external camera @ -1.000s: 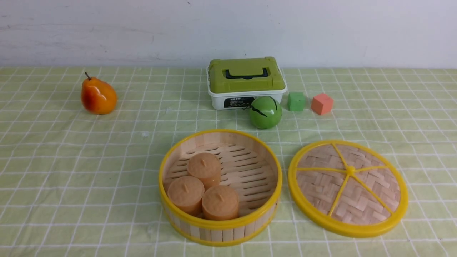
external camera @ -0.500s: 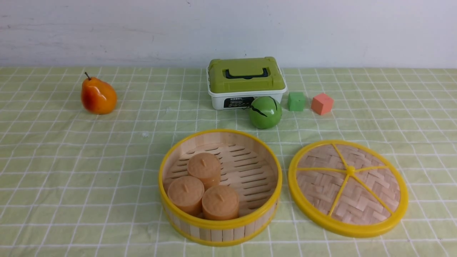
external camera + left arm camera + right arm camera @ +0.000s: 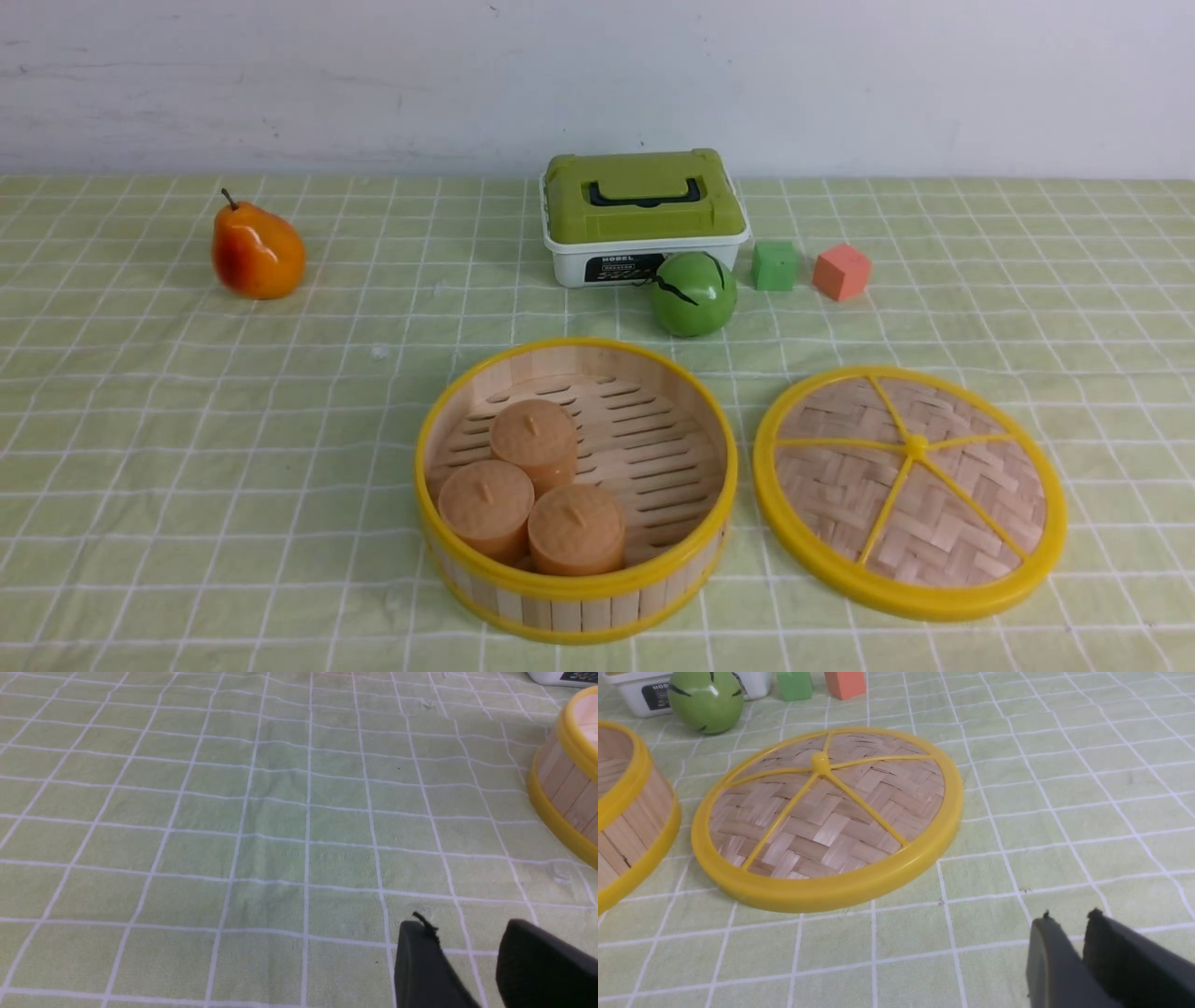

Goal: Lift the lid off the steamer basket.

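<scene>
the right claw [image 3: 1069, 921] hovers over bare tabletop [image 3: 1064, 788] with its jaws a narrow gap apart, holding nothing. the left claw [image 3: 467, 933] is likewise parted and empty. near the right claw, the lid [image 3: 910, 490] lies flat on the cloth, just beside the steamer basket [image 3: 576, 593], which stands uncovered with three tan cakes [image 3: 532, 495] inside.

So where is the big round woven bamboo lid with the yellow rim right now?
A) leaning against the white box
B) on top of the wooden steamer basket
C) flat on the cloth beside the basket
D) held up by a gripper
C: the lid lies flat on the checked cloth beside the open steamer basket, apart from it.
</scene>
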Robot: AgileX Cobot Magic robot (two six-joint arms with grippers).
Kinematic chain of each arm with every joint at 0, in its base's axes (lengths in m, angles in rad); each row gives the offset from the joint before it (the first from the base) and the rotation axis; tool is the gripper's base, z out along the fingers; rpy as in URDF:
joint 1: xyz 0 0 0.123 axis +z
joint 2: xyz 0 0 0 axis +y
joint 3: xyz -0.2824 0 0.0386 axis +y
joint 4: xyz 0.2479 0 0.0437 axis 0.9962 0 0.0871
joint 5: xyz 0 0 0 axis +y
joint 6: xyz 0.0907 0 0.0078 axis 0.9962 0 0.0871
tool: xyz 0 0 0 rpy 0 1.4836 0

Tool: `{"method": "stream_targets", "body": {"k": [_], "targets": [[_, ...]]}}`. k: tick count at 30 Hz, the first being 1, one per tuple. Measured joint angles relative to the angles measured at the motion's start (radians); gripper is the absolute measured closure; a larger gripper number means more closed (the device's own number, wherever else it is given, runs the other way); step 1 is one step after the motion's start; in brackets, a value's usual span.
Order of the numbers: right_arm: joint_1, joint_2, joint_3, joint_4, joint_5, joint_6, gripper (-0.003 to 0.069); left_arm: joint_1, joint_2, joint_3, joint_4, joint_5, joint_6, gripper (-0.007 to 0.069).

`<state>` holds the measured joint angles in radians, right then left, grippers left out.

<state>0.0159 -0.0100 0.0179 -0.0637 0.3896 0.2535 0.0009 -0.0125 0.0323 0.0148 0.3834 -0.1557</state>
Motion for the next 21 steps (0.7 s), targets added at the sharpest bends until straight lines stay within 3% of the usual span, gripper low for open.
{"method": "stream_targets", "body": {"k": [21], "targets": [[0.001, 0.000, -0.001, 0.000, 0.000, 0.001, 0.0543, 0.000, 0.000, 0.000, 0.000, 0.000, 0.000, 0.0386]]}}
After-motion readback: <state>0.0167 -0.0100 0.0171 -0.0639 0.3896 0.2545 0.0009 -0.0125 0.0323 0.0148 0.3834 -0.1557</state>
